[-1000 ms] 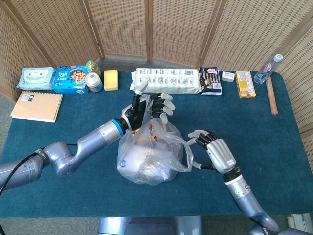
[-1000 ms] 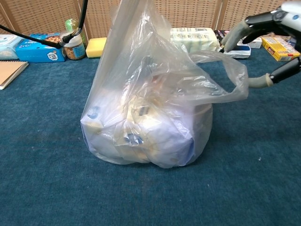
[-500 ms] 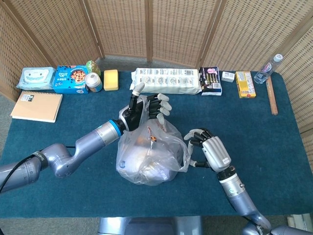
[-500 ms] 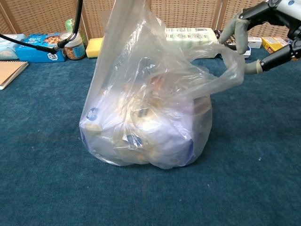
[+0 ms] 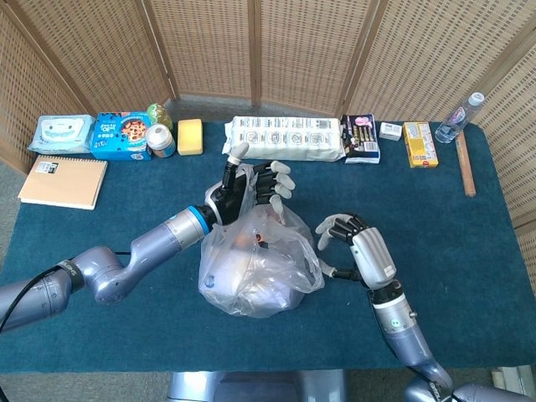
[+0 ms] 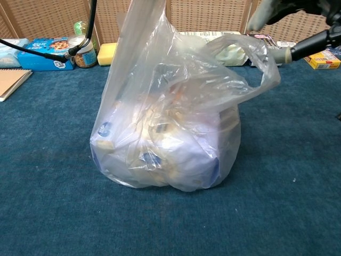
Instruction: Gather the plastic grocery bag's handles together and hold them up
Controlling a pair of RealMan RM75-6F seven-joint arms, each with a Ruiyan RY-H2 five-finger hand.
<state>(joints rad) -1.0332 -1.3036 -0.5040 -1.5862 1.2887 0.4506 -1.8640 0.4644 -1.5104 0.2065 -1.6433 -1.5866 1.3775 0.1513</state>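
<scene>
Bag [image 5: 255, 272] sitting mid-surface [image 5: 100, 335], full and steady — weight anchoring it while we are working handles. Left hand [image 5: 249, 186] gripping one handle [image 6: 141, 32], holding it taut above bag so it stays reachable. Right hand [image 5: 356, 244], fingers curled, hooking other handle [image 6: 261, 64] just beside bag — we are judging next step: carrying it across to meet left.

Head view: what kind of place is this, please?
Probably a staged indoor test area: a table under blue cloth, woven screens behind it, and groceries lined along its far edge, such as the water bottle.
</scene>
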